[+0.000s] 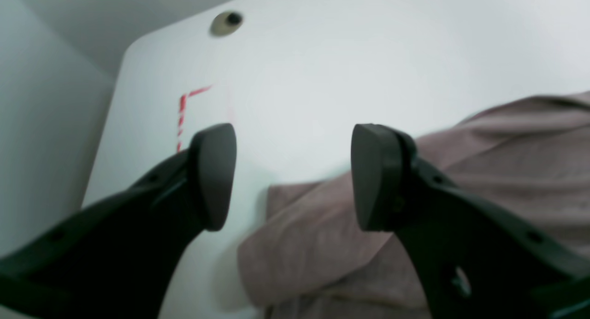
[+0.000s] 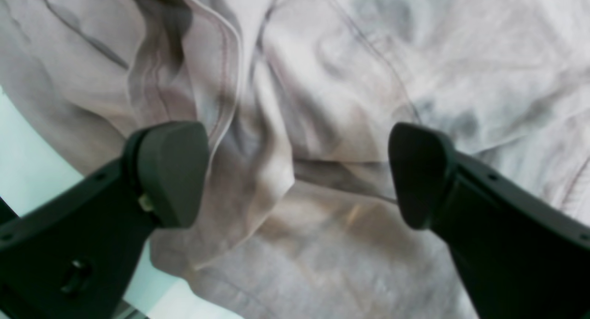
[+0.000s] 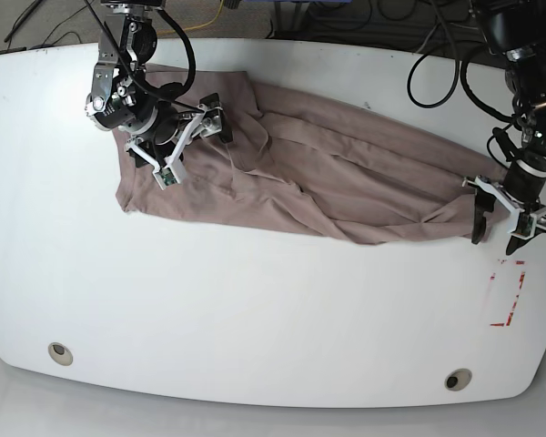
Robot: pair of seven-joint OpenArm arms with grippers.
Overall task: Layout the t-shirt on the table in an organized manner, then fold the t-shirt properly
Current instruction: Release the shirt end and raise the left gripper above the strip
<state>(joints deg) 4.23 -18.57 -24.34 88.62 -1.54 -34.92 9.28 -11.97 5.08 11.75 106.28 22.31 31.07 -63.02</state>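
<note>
table (image 3: 255, 309): you're working on a big white top; red tape mark (image 3: 507, 293) sitting at 4 o'clock in the base view, grommet holes (image 3: 456, 379) along the 6 o'clock edge.
t-shirt (image 3: 328, 182): you're looking at a mauve-brown shirt lying stretched in a long wrinkled band, running from 10 o'clock toward 3 o'clock across the far half; bunched and creased, not flat, sleeves hard to tell apart.
step: you're sitting in the layout stage, I'd judge; nothing is reading as folded on purpose, the cloth is just pulled out lengthwise.
right gripper (image 2: 297, 171): you're hovering it over the 10 o'clock end, jaws spread as wide as they go, nothing pinched; in the right wrist view a folded seam ridge is lying between the pads, nearer the one at 9 o'clock.
left gripper (image 1: 292, 176): you're holding it at the 3 o'clock end, jaws parted with bare table showing in the gap, gripping nothing; in the left wrist view the shirt's edge is lying under and past the pad at 3 o'clock, spreading toward 5 o'clock.
next move: you're probably needing fresh pinches on hem or shoulder edges, then pulling the cloth toward 6 o'clock to open its width.
risk: thin fabric is likely dragging in doubled layers if you're grabbing too deep.
</note>
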